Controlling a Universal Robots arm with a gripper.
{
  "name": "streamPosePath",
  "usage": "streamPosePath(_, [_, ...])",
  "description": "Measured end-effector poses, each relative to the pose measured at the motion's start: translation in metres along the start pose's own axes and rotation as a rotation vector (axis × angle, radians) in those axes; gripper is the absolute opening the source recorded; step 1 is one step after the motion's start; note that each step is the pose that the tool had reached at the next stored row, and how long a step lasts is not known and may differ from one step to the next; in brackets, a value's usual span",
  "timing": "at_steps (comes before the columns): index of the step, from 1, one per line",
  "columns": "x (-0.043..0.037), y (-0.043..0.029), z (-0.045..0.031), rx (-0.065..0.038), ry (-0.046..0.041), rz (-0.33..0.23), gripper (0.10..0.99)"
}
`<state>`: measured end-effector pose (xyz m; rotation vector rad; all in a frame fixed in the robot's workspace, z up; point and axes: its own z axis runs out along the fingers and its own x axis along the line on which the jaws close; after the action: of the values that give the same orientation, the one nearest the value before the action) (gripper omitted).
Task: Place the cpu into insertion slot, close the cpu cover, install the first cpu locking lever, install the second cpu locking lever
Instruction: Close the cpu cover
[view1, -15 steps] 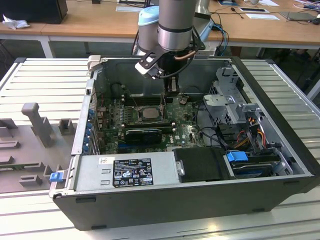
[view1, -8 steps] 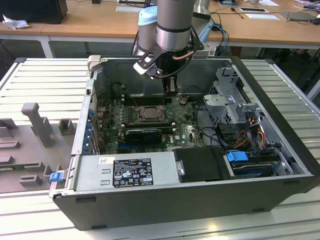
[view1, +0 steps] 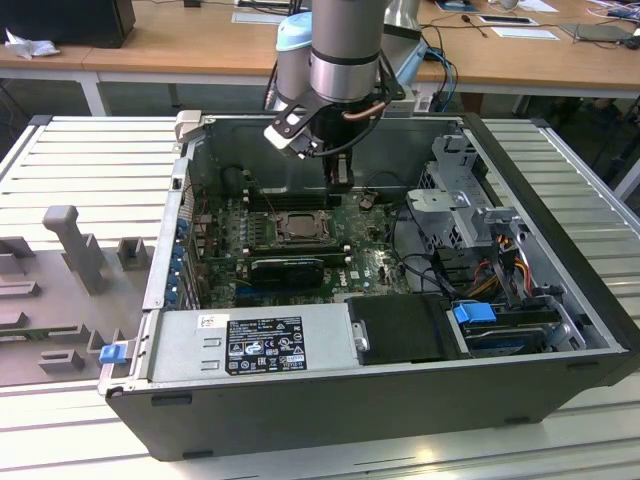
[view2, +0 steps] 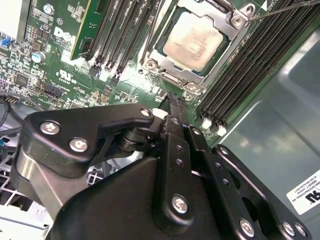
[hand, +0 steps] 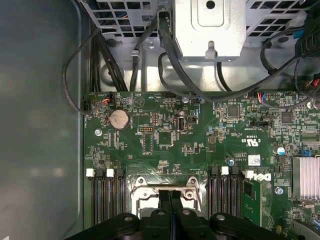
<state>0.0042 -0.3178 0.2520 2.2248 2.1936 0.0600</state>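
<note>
gripper (view1: 341, 178) over slatted table (view1: 90, 150), desks (view1: 200, 45) behind

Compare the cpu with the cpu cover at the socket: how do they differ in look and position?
The cpu is a solid square with a pale, smudged silver top; the cpu cover is a grey metal frame with a cut-out centre. The cpu sits inside that opening, while the cpu cover lies around it and reaches farther out. Both are square, metal and lie flat.
</note>
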Motion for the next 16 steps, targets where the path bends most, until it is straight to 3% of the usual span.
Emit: streamPosePath(16, [-0.0001,-0.0098,0.0004,0.0,0.0001,0.0,0.106])
